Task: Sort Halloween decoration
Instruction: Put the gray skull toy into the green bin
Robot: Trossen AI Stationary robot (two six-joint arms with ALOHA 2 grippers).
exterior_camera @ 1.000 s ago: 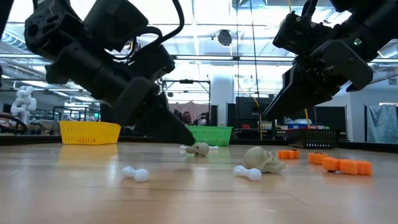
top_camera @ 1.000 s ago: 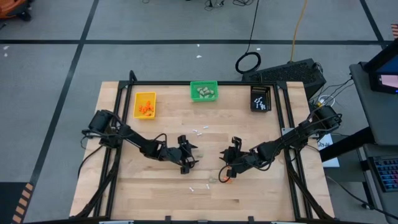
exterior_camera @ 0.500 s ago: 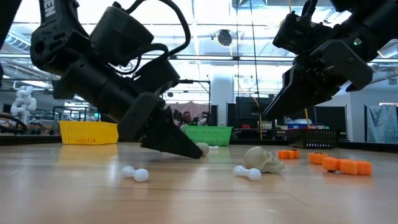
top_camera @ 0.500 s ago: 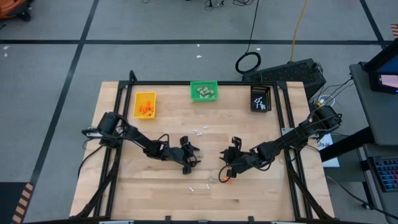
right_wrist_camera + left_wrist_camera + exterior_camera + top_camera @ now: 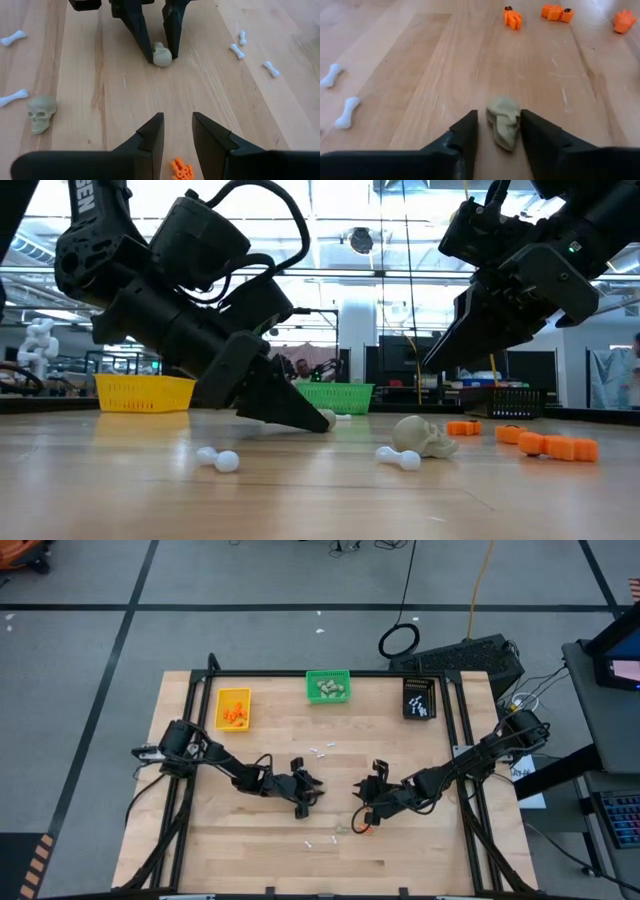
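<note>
While the right tool hovers part-open and empty, the left tool closes around a beige skull resting mid-table, so next comes firm grip, lift, then the green bin.

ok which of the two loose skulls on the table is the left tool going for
The skull sitting between the fingers of the left tool, near the table's middle. The other skull lies apart, untouched on bare wood beside a white bone.

Overhead looks down; low camera level; both wrists share skull, close.
</note>
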